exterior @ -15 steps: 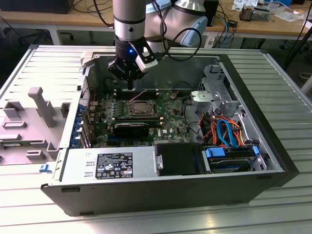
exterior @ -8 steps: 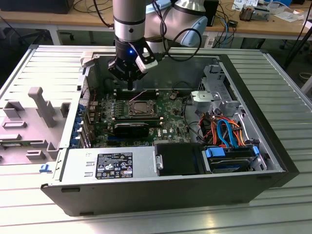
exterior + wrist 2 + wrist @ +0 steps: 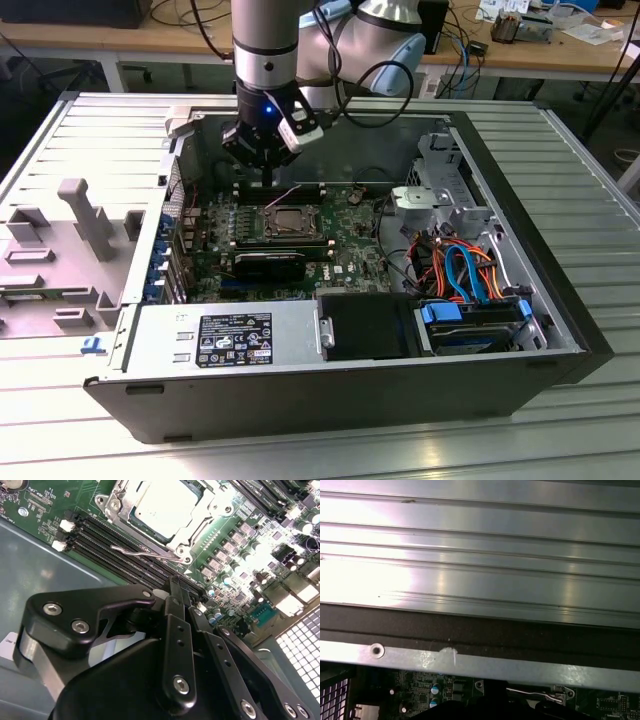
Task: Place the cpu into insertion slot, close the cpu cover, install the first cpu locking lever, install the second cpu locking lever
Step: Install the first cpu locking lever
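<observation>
Inside the open computer case, the cpu (image 3: 167, 505) sits in the insertion slot (image 3: 290, 222) with the cpu cover (image 3: 197, 522) closed around it. Just beyond its far edge hangs the claw (image 3: 182, 592), fingers pinched narrow, holding nothing; the locking lever (image 3: 145, 554) looks unlatched, needing a sideways press.

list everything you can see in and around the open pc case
cpu: one, silvery grey, seated in the insertion slot
insertion slot: one, silver rim, on the green board
cpu cover: one, silver frame, down around the chip
locking lever: one seen clearly, silver wire, beside the socket
memory slots: several, black, beside the socket
power supply: one, grey, front of the case
cables: a bundle, orange and blue, on the exterior view's right
end effector: one, black, fingers closed, empty, above the board near the lever
</observation>
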Motion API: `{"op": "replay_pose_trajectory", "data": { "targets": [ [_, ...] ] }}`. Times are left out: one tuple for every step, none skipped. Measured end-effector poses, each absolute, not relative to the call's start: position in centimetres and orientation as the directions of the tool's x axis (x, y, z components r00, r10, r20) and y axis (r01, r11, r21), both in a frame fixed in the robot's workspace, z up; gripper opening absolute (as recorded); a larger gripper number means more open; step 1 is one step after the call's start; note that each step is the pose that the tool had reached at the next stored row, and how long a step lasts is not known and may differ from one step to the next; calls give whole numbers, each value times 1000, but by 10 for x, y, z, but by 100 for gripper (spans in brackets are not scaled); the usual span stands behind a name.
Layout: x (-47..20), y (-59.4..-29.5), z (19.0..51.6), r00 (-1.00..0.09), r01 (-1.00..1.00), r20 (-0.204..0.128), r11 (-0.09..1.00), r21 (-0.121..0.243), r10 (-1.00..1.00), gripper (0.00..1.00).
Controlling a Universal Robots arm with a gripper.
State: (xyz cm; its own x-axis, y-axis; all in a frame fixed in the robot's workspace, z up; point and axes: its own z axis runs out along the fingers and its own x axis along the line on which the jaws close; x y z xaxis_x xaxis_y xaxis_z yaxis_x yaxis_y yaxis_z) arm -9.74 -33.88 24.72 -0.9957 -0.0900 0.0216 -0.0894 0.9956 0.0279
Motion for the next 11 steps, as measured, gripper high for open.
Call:
{"op": "replay_pose_trajectory", "data": {
  "targets": [
    [-97, -339, 247, -996, -89, 22, 996, 28, -90, 11],
    [-97, -339, 247, -996, -89, 22, 996, 28, -90, 11],
    [-97, -339, 247, -996, -89, 22, 996, 28, -90, 11],
    [-97, -339, 247, -996, -89, 22, 996, 28, -90, 11],
    [-97, -339, 246, -996, -89, 22, 996, 28, -90, 11],
    [-97, -339, 246, -996, -89, 22, 996, 28, -90, 11],
    [-97, -339, 246, -996, -89, 22, 996, 28, -90, 11],
    [-97, -339, 246, -996, -90, 22, 996, 28, -90, 11],
    [-97, -339, 246, -996, -89, 22, 996, 28, -90, 11],
    [-97, -339, 246, -996, -89, 22, 996, 28, -90, 11],
    [-96, -339, 246, -996, -89, 22, 996, 28, -90, 11]
  ]
}}
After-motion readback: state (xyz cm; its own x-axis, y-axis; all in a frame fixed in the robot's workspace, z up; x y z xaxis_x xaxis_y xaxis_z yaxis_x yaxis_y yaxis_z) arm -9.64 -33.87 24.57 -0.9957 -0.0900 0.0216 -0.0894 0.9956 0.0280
